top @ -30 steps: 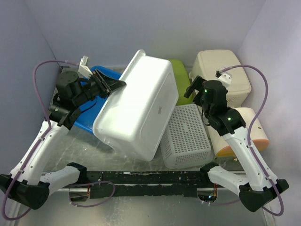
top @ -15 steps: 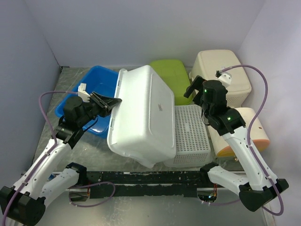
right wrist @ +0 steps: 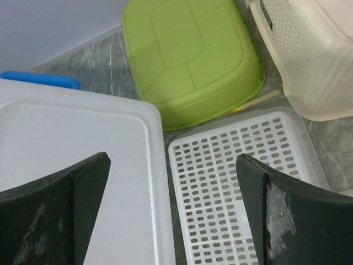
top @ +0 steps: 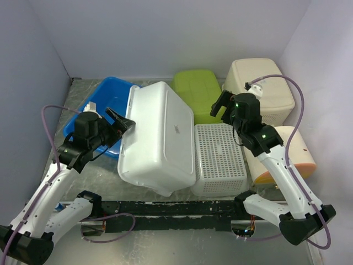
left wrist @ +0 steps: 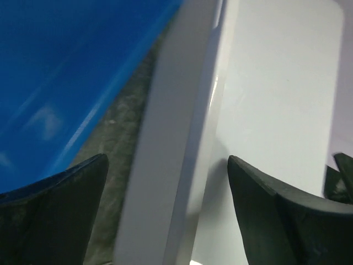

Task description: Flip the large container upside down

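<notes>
Sideways, the spread left tool (top: 127, 125) straddles the large container's (top: 160, 138) rim.

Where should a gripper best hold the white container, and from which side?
Grip the container by the rim on its left long side, coming from the left. That lip is thin enough to pinch, as the open left gripper around it shows; the body is broad and smooth, and the basket crowds its right side.
</notes>
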`<state>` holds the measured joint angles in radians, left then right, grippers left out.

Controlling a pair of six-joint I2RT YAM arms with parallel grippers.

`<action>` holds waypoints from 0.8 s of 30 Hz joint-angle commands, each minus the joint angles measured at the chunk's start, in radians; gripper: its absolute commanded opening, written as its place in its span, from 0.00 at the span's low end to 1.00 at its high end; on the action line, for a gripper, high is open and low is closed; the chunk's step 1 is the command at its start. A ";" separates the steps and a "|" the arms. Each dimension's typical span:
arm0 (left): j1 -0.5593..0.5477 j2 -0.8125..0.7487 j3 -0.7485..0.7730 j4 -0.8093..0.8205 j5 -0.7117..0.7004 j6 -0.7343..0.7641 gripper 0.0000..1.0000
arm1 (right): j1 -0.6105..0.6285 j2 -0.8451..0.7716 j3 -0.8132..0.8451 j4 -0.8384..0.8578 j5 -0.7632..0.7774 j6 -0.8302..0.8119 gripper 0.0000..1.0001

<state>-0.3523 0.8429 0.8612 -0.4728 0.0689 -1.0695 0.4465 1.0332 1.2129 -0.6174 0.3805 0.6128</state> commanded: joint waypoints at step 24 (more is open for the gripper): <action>0.294 0.679 0.687 -0.248 -0.586 1.065 1.00 | 0.001 0.089 0.003 0.067 -0.099 -0.025 1.00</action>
<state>-0.1276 1.4025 1.4933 -0.8585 -0.5720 -0.3019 0.4465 1.1255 1.2079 -0.5655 0.2794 0.6006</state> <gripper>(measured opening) 0.994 0.999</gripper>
